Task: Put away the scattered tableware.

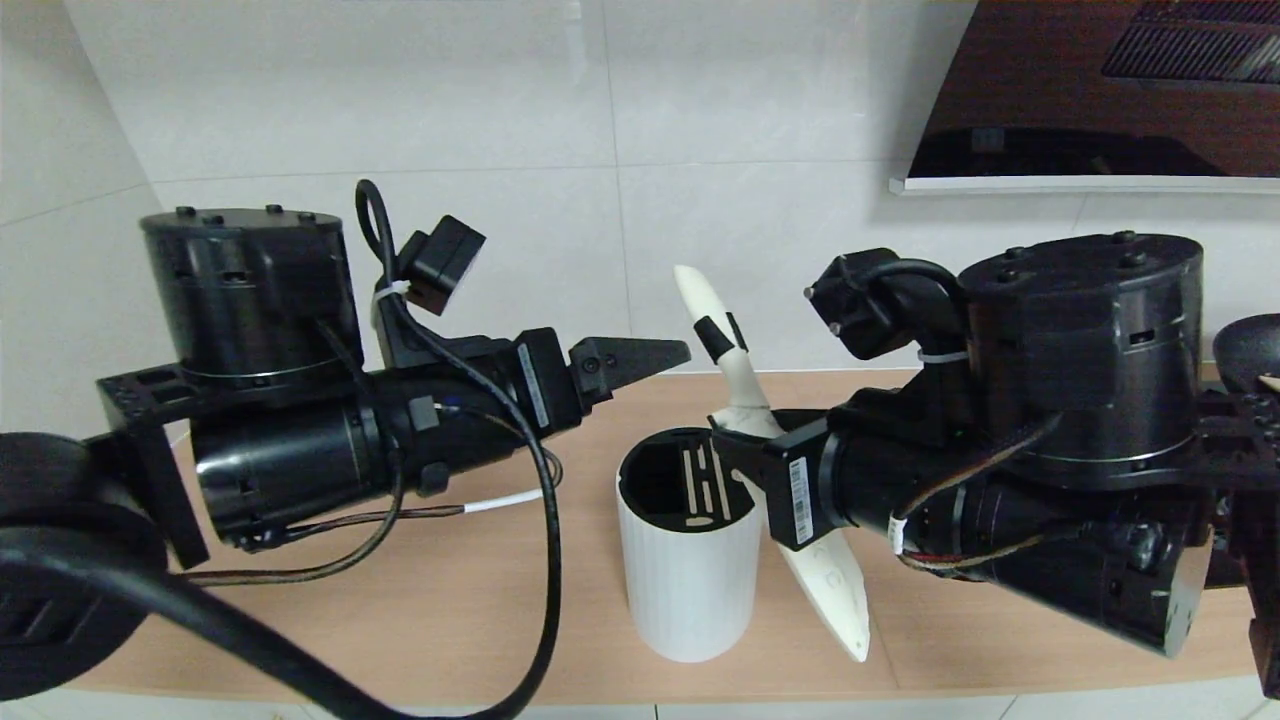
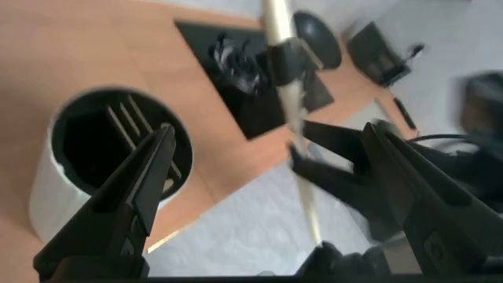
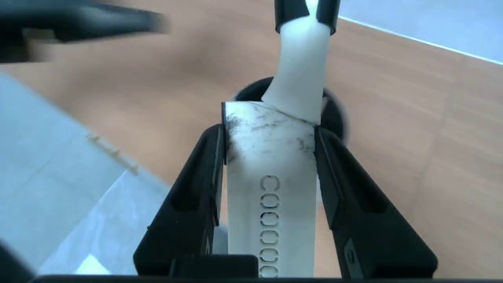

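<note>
The head view is bright and evenly lit. The glossy white wall tiles (image 1: 780, 90) carry a soft sheen at upper centre, and the dark glossy hood panel (image 1: 1080, 100) at upper right mirrors pale light. The pale wooden bench (image 1: 400, 610) shows only faint, soft shadows. Tile lines bend toward the left edge.

In the left wrist view, my right gripper and the white plastic spatula (image 2: 292, 98) are smeared by motion blur. In the right wrist view, my right fingers (image 3: 196, 196) look fairly crisp and the bench behind is soft.

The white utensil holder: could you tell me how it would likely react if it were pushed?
The utensil holder stands taller than wide, so a push near its rim would probably tip it. It rests on the smooth counter, so a low push would more likely slide it.
</note>
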Motion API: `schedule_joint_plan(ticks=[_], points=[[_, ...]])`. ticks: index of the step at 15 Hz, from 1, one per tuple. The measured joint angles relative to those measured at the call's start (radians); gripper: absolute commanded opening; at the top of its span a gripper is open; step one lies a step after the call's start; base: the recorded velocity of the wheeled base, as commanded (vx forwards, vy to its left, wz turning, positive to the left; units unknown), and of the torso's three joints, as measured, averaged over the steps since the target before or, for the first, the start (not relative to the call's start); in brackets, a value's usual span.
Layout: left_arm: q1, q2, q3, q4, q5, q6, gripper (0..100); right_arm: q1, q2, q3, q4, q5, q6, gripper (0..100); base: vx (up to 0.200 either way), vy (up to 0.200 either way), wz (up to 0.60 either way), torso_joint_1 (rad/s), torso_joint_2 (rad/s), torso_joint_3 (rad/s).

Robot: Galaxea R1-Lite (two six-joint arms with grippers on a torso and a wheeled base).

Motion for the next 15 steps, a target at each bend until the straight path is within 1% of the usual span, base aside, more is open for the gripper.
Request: schedule_joint_plan(ticks=[1, 2, 4, 7, 9, 15], points=[[-0.009, 0.023, 0.000, -0.051, 0.021, 0.001, 100, 0.010, 0.001, 0.001, 0.001, 0.000, 0.000, 0, 0.000, 0.000, 0.00, 0.000, 0.00, 0.000], [-0.022, 0.045, 0.001, -0.085, 0.058, 0.003, 100, 0.018, 0.004, 0.002, 0.000, -0.001, 0.000, 0, 0.000, 0.000, 0.00, 0.000, 0.00, 0.000], [-0.050, 0.080, 0.003, -0.115, 0.105, 0.008, 100, 0.030, 0.017, 0.004, 0.001, -0.001, 0.002, 0, 0.000, 0.000, 0.00, 0.000, 0.00, 0.000], [-0.072, 0.105, 0.004, -0.126, 0.109, 0.008, 100, 0.034, 0.040, 0.005, 0.001, -0.001, 0.004, 0, 0.000, 0.000, 0.00, 0.000, 0.00, 0.000], [-0.073, 0.111, 0.004, -0.151, 0.113, 0.008, 100, 0.040, 0.049, 0.005, 0.000, -0.001, 0.005, 0, 0.000, 0.000, 0.00, 0.000, 0.00, 0.000], [-0.075, 0.114, 0.005, -0.155, 0.116, 0.008, 100, 0.058, 0.053, 0.005, 0.000, -0.001, 0.026, 0, 0.000, 0.000, 0.00, 0.000, 0.00, 0.000]])
